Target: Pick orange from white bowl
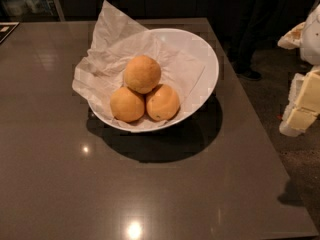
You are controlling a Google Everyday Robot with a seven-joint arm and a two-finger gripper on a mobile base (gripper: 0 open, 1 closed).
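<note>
Camera view: you'll find the orange (142, 74) at centre frame, resting on two smaller oranges (144, 104) over crumpled paper (107, 49) in the white bowl (212, 69). The gripper (301, 105) sits at the right edge, well apart from the orange; you cannot tell whether it is parted or closed.

**Orange tops the pile in bowl**

Orange (142, 74): round, dull pale yellow-orange, pitted skin, biggest of the three fruits. It sits highest, resting on and touching the left fruit (127, 104) and right fruit (162, 102) in front of it. The paper (110, 39) is behind it, and its top is fully exposed.

Bowl (209, 59): wide, shallow, glossy white, sloping rim. It looks tipped toward the camera, with the rear-right rim highest. It stands on the table (150, 194), toward the far edge.

Gripper (301, 109): right frame edge, off the table, well apart from the bowl.
</note>
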